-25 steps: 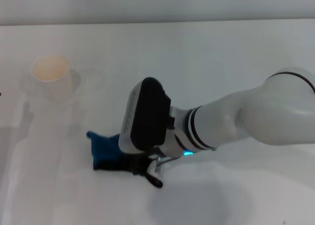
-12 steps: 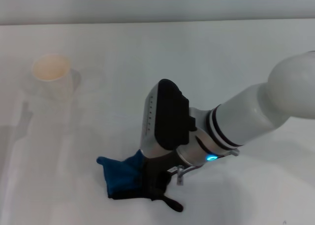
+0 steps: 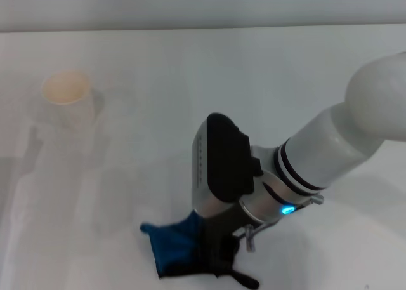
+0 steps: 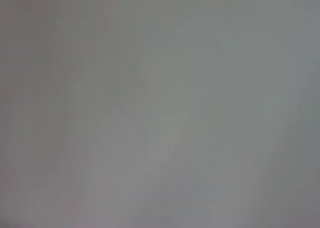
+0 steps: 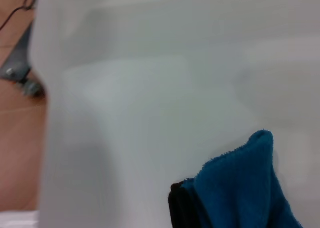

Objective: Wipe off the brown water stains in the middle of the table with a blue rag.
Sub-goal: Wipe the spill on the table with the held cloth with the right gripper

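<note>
— So where was the blue rag [image 3: 174,245] at that moment?

— Down at the near edge of the table [image 3: 190,80], close to the robot's body and a bit left of centre. It lay bunched on the white top, one corner sticking out to the left, with dark edging along its lower side.

— And the right gripper [image 3: 216,261]?

— Right on top of it. The right arm reached in from the right side, its black wrist housing pointing down toward the near edge, and the dark fingers were closed onto the rag's right-hand part, pinning it to the surface. In the right wrist view the rag [image 5: 245,188] filled the corner of the picture, its fuzzy blue fold raised and a black edge showing beside it.

— Could you see the brown water stains?

— No, I couldn't make out any tan patch on the table in the head view; the surface around the rag looked plain white. The part under the arm was hidden.

— Anything else on the table?

— A white paper cup [image 3: 66,99] with a beige inside stood upright far off to the left, well apart from the rag.

— The left gripper?

— Not visible. The left wrist view showed only a blank grey surface, and no left arm appeared in the head view.
</note>
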{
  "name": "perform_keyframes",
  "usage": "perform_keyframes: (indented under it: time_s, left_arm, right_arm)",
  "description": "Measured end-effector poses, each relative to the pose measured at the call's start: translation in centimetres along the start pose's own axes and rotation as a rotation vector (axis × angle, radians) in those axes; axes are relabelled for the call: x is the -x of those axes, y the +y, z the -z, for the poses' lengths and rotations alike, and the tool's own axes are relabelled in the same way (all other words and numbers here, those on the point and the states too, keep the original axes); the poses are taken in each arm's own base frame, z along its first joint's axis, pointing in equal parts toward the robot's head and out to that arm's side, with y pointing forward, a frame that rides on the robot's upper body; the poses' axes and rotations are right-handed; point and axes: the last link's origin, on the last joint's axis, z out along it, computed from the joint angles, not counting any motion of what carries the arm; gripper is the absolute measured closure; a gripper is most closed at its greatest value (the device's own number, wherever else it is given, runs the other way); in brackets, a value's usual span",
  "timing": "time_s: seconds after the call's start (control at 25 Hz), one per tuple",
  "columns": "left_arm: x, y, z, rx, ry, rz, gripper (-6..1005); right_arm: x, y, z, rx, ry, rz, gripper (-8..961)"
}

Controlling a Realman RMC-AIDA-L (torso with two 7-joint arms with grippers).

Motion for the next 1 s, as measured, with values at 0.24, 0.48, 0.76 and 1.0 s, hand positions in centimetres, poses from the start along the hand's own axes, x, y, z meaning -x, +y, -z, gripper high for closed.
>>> perform_keyframes:
  time_s: [0.24, 0.48, 0.76, 1.0]
  left_arm:
    - [-0.1, 0.0, -0.2, 0.004, 0.003, -0.003, 119]
    - [-0.1, 0.0, -0.3, 0.006, 0.003, 0.001, 120]
    - [-0.1, 0.1, -0.2, 0.006, 0.003, 0.004, 120]
    - [-0.1, 0.1, -0.4, 0.01, 0.005, 0.001, 121]
  right_arm:
    - [0.1, 1.1, 0.2, 0.075, 0.026, 0.016, 856]
    - [0.6, -0.8, 0.4, -0.024, -0.057, -0.033, 855]
    - [-0.8, -3.9, 0.9, -0.141, -0.073, -0.116, 853]
    - [-2.4, -6.7, 2.6, -0.236, -0.068, -0.182, 852]
